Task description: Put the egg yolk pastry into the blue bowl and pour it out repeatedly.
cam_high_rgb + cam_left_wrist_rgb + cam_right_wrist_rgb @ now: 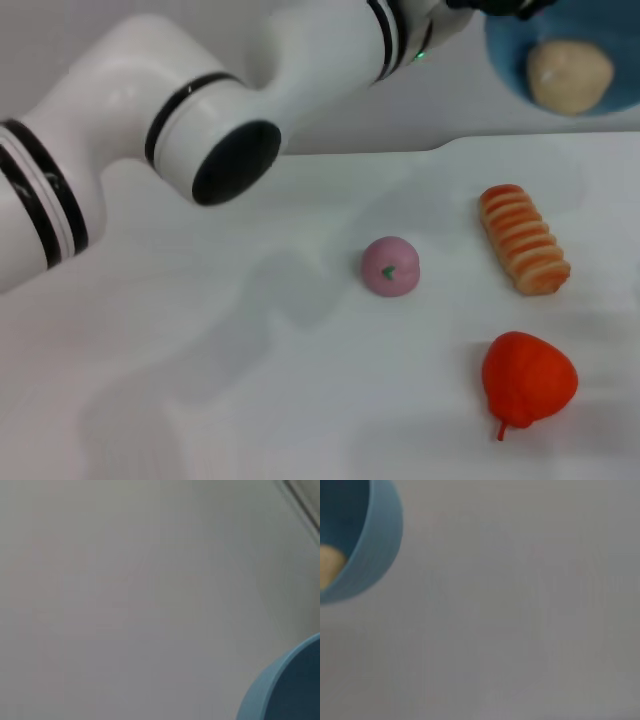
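Nearest the camera, a red pear-shaped fruit (528,380) lay on the white desk (250,400), with the pink bun (390,266) and the long orange-striped bread (523,239) a little beyond it, all 3 apart from each other.

Farther back, the left arm (200,110) reached across toward the far right corner, where the blue bowl (507,50) sat tipped toward the camera, apparently lifted off the desk. The left jaws were out of sight at the top edge, so whether they were clamped on the rim could not be told, though a dark part touched the bowl there. The egg yolk pastry (569,75) rested inside the bowl, against its lower wall. The right wrist view also showed the bowl (370,555) with the pastry (331,566) in it; the right jaws themselves were not visible.

The likely risk: with the bowl tilted, the pastry could roll out early, or land on the bread lying below and bounce off the desk. A loose rim grip could let the bowl twist.
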Controlling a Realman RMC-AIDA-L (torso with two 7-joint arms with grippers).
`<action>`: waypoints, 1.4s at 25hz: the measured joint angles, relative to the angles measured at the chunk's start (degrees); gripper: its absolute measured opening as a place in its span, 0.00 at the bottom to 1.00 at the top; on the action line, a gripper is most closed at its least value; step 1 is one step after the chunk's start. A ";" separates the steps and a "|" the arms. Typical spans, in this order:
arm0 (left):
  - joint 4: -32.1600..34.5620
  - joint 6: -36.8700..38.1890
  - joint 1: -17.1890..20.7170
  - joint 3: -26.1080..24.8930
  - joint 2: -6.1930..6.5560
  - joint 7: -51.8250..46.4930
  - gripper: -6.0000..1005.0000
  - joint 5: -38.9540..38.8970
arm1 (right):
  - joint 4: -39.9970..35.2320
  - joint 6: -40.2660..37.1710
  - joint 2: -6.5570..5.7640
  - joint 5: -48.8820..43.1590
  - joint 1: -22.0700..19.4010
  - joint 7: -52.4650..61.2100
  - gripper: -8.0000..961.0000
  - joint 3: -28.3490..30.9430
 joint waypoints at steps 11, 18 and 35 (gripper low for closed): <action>2.35 15.67 0.81 4.15 -0.12 -0.47 0.01 -0.08 | 0.51 -0.26 -0.05 0.05 0.50 -0.05 0.45 0.27; 3.27 23.93 1.09 6.47 -0.15 -0.07 0.01 -0.18 | 0.55 -0.28 -0.04 0.05 0.50 -0.07 0.45 0.27; 6.52 36.33 1.33 10.62 -0.14 0.06 0.00 -3.65 | 0.94 -0.27 0.05 0.04 0.64 -0.05 0.45 0.26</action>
